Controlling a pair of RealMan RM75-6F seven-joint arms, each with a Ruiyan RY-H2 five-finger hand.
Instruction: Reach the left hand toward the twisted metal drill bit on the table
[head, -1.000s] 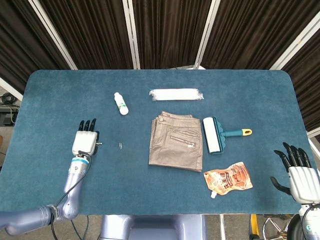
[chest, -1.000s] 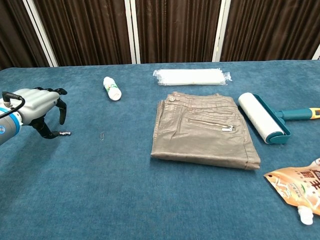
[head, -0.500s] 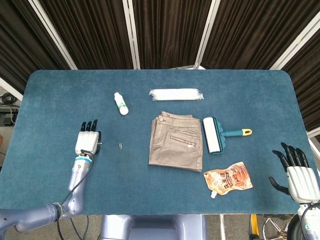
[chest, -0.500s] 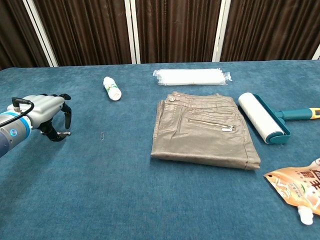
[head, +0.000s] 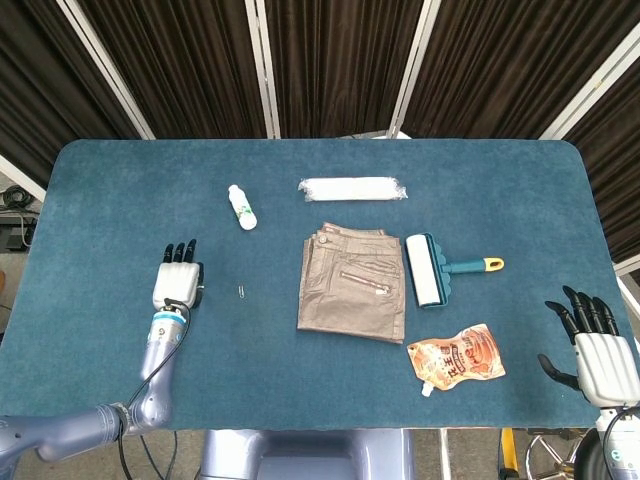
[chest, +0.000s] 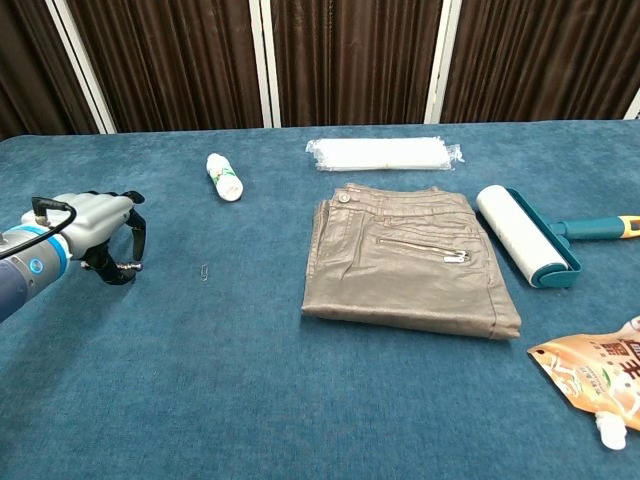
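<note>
The drill bit (chest: 128, 266) is a short metal piece lying on the blue table (chest: 200, 380) at the left. My left hand (chest: 88, 228) arches over it, fingers spread and bent down, fingertips (chest: 140, 238) just above and beside the bit. It holds nothing. In the head view the left hand (head: 177, 281) covers the bit. My right hand (head: 597, 345) hangs open, fingers spread, over the table's right front corner.
A small paper clip (chest: 205, 272) lies just right of the bit. Further back is a white bottle (chest: 224, 177) and a white plastic packet (chest: 383, 153). Folded tan trousers (chest: 410, 260), a lint roller (chest: 525, 248) and an orange pouch (chest: 597, 375) fill the right half.
My left hand has lowered a little and now arches over the drill bit. The right hand has barely moved.
</note>
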